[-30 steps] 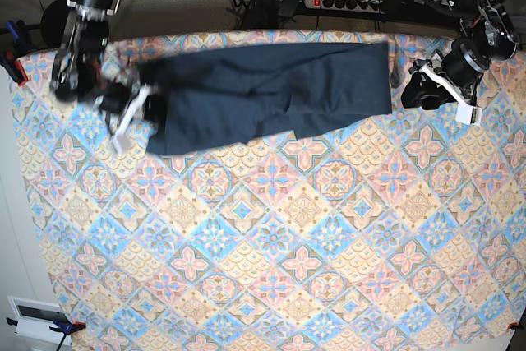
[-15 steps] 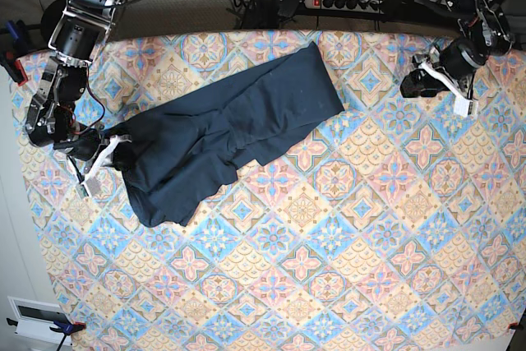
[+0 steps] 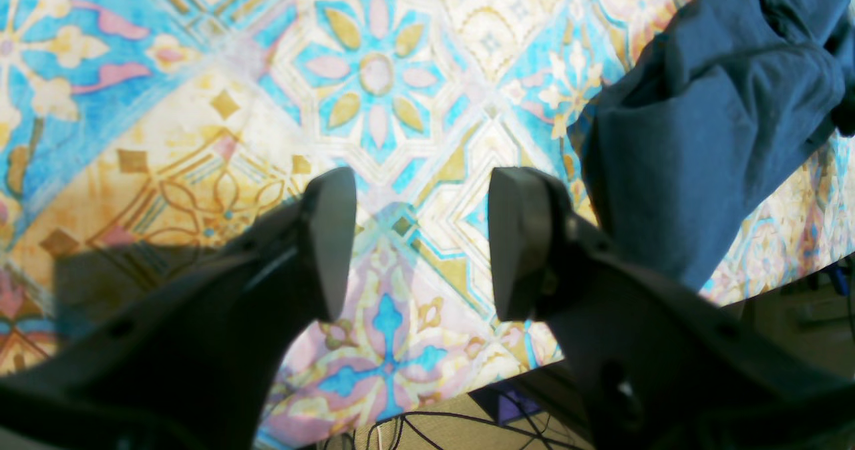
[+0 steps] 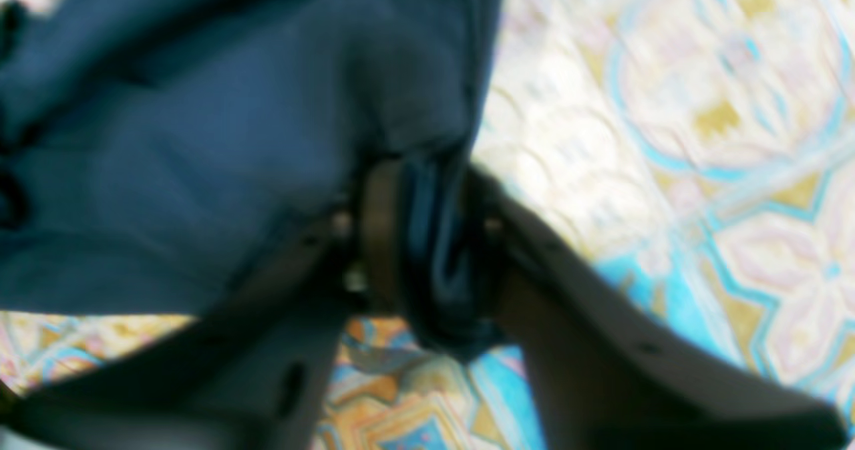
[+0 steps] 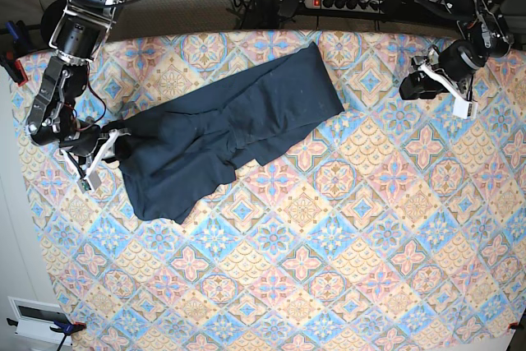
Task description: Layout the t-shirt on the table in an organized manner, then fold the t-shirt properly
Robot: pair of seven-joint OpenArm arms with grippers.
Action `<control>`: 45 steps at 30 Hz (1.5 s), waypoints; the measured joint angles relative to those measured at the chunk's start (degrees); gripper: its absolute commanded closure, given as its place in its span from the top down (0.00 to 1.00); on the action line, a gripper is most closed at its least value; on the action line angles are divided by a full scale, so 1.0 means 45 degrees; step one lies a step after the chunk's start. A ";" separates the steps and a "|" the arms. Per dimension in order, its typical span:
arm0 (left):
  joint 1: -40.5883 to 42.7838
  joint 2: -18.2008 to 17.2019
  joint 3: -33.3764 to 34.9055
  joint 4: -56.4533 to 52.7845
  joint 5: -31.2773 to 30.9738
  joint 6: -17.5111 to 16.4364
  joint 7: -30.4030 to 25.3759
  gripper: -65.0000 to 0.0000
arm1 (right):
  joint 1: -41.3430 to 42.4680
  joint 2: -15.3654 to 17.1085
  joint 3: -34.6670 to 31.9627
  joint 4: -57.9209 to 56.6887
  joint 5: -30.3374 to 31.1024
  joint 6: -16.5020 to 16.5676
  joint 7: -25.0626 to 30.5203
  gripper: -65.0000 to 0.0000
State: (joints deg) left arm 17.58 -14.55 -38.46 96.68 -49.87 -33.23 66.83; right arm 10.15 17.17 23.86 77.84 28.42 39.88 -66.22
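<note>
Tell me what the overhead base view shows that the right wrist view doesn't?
Only the base view shows the whole t-shirt lying rumpled and diagonal, both arms, and the left end effector apart from it. Only the right wrist view shows, blurrily, cloth bunched between the right end effector fingers. Both show the navy shirt on the patterned table.

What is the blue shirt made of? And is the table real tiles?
The t-shirt looks like soft matte cloth, probably cotton knit: it bunches and creases. The table seems covered by printed fabric, not tiles: its pattern lies flat without grooves.
</note>
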 measured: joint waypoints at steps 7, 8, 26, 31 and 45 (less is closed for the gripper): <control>0.0010 -0.0015 0.0311 0.0005 -0.0083 -0.0010 0.0010 0.48 | -0.0155 -0.0034 -0.0010 0.0665 -0.0044 -0.0015 0.0301 0.50; 0.0015 -0.0010 0.0311 0.0005 -0.0078 -0.0005 0.0010 0.48 | -0.0209 -0.0039 -0.0010 0.1151 -0.0053 -0.0010 0.0282 0.50; 0.0005 -0.0058 0.0257 0.0015 -0.0087 -0.0005 0.0010 0.48 | 0.3113 0.0243 -0.5260 -0.0408 0.0010 0.0083 0.2278 0.50; 0.0010 -0.0049 0.0248 0.0015 -0.0102 -0.0010 0.0010 0.48 | 0.4104 0.0952 -0.6751 -0.3196 -0.0141 0.0000 0.4022 0.50; 0.0010 -0.0044 0.0238 0.0015 -0.0087 -0.0005 0.0015 0.48 | 0.4872 0.1171 -0.8019 -0.6076 -0.0549 0.0005 0.6382 0.50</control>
State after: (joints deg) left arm 17.63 -14.74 -37.39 96.75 -50.26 -33.26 66.89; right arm 32.08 22.44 -12.23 50.50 25.96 39.90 -37.50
